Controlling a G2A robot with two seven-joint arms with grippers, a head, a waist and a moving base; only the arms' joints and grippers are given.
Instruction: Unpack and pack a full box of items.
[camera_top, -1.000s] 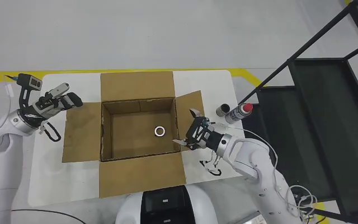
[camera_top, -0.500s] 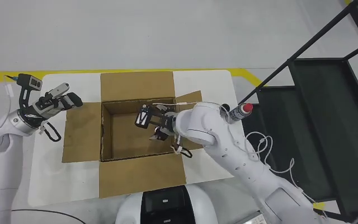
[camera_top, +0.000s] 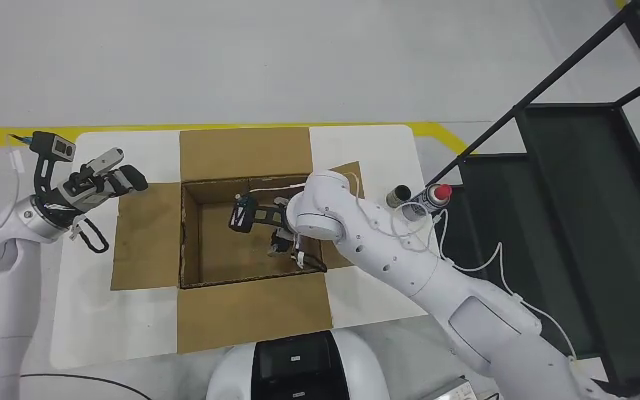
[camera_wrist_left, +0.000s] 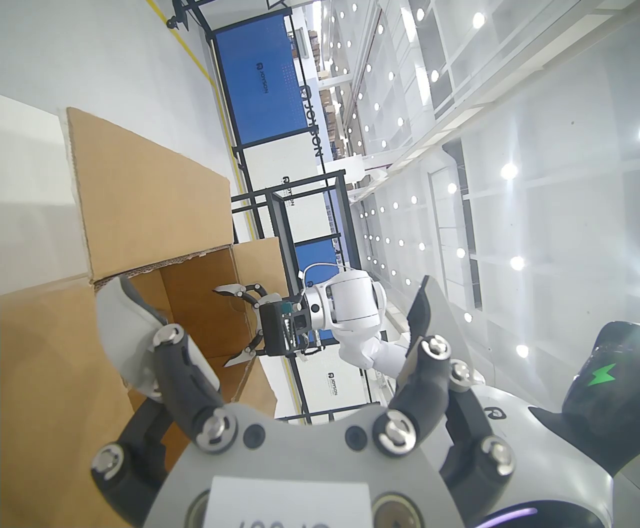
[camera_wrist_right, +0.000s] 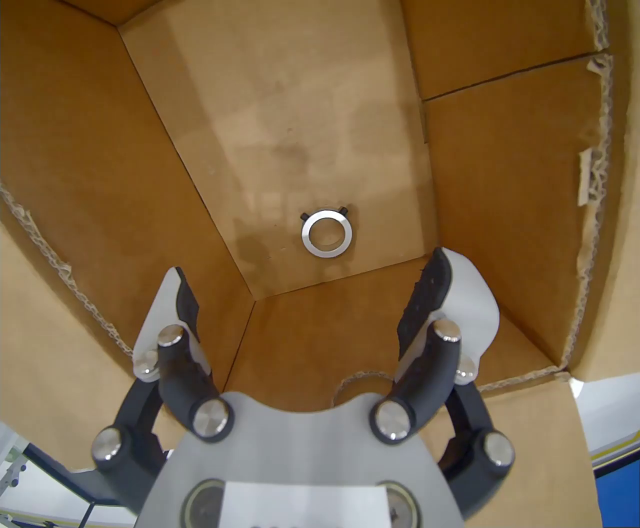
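Observation:
An open cardboard box (camera_top: 245, 152) stands mid-table with its flaps spread. A small metal ring (camera_wrist_right: 326, 233) lies on the box floor (camera_wrist_right: 280, 125). My right gripper (camera_top: 258, 222) hangs open inside the box mouth, above the ring and apart from it, with nothing between its fingers (camera_wrist_right: 437, 280). The left wrist view shows that same right gripper (camera_wrist_left: 225, 326) open over the box (camera_wrist_left: 150, 200). My left gripper (camera_top: 120, 170) is open and empty over the table, left of the box's left flap. In its own wrist view the left gripper (camera_wrist_left: 270, 300) faces the box.
A red-capped spray can (camera_top: 430, 198) and a small dark cylinder (camera_top: 399, 195) are on the table right of the box. A black metal stair frame (camera_top: 560, 180) stands beyond the table's right edge. Bare white table (camera_top: 95, 300) lies left of the box.
My right arm swung from the table right of the box to over the box, and its open gripper now sits in the box mouth. The left arm has not moved.

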